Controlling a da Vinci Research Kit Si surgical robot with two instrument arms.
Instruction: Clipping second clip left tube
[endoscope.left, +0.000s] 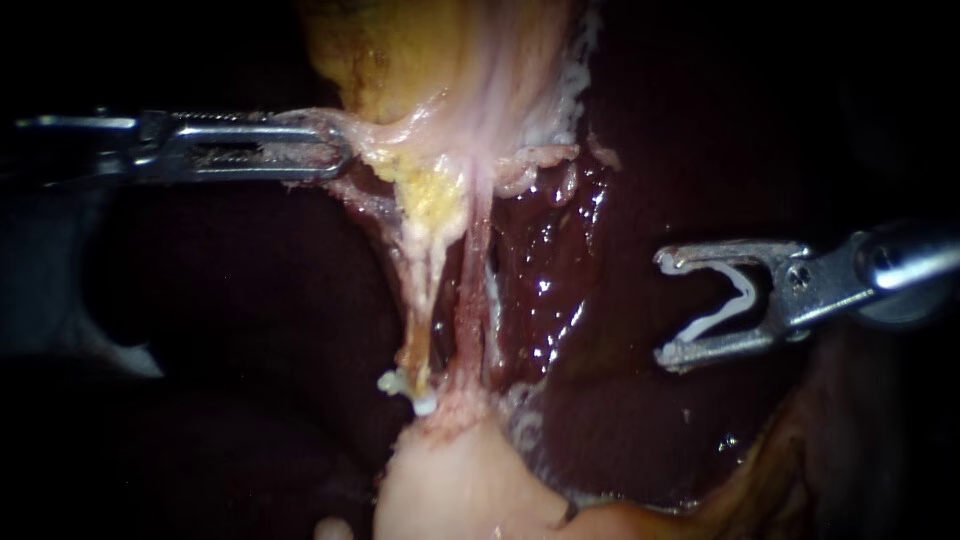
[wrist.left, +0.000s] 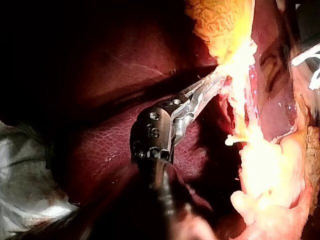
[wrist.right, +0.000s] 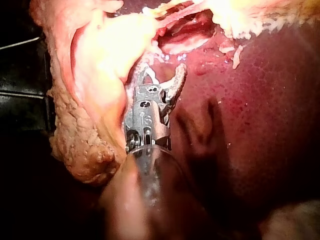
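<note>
Background: darkness on every side in the endoscope view, with the wet, dark-red liver (endoscope.left: 570, 270) lit behind the tubes
Gallbladder: the yellow gallbladder (endoscope.left: 420, 50) sits at the top and narrows downward into stretched pale strands
Left tube: the left tube (endoscope.left: 425, 290), pale and yellowish, runs from the gallbladder's neck down to a pale mound of tissue (endoscope.left: 450, 480); its middle stretch is bare and well apart from the right instrument
Right tube: the right tube (endoscope.left: 478, 290), redder, runs just beside the left one
White bit: a small white bit (endoscope.left: 422, 400) sits at the left tube's lower end; whether it is a clip I cannot tell
Left instrument: the left instrument (endoscope.left: 335, 155) comes in level, its jaws clamped together on the gallbladder at the neck
Right instrument: the right instrument (endoscope.left: 665, 310) hangs over the liver, touching neither tube; its jaws stand wide in a V yet hold a white clip (endoscope.left: 735, 300) lying along both inner faces, its mouth toward the tubes
Right wrist view: lumpy fatty tissue (wrist.right: 85, 135) lies beside those jaws
</note>
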